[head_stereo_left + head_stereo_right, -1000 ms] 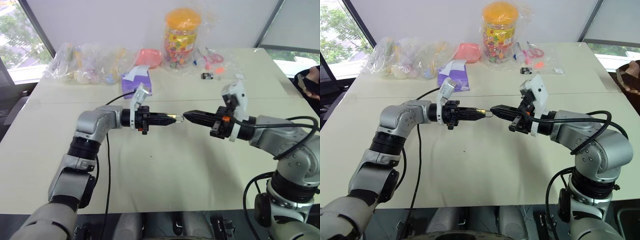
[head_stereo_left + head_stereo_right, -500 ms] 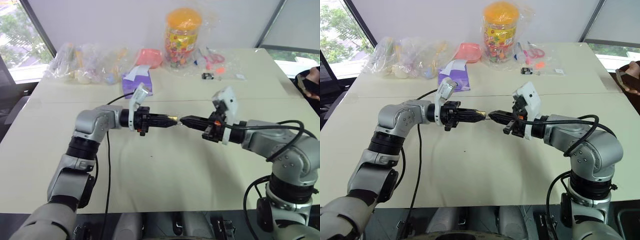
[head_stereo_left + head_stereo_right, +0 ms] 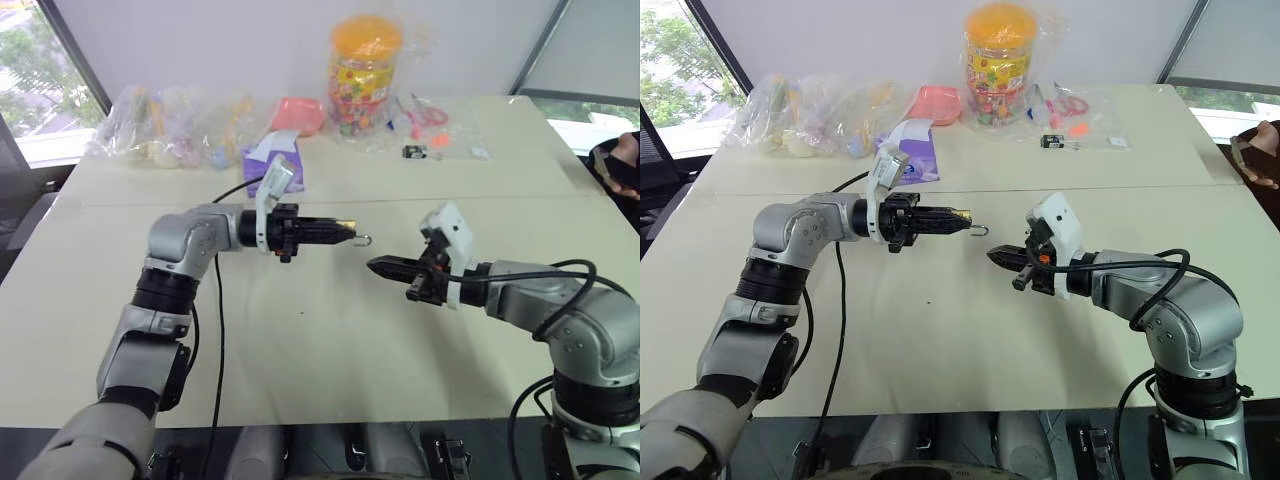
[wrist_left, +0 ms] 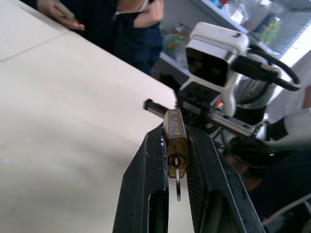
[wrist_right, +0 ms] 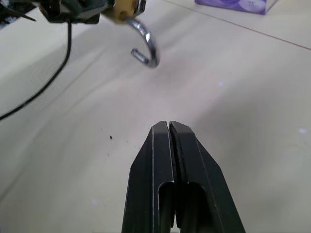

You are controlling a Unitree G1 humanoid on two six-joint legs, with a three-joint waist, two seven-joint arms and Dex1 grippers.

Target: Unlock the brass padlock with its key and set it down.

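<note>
The brass padlock (image 4: 175,138) is pinched between the black fingers of my left gripper (image 3: 340,231), held level above the table and pointing right. Its silvery shackle (image 5: 146,46) hangs open as a free hook past the fingertips. A thin silvery piece that looks like the key (image 4: 177,187) sticks out of the body's near end, between the fingers. My right gripper (image 3: 372,264) is shut with nothing visible in it. It sits lower than the padlock and to its right, pointing at it, with a clear gap between them.
At the table's back stand a candy jar (image 3: 366,75), a pink bowl (image 3: 297,113), plastic bags (image 3: 170,125) and a purple box (image 3: 272,160). A small black-and-white object (image 3: 414,152) lies near the jar. A person's hand (image 3: 622,160) shows at the right edge.
My right gripper has drawn back from the padlock, down and to the right. The shackle now hangs open and free. The left gripper stayed in place with the padlock.
</note>
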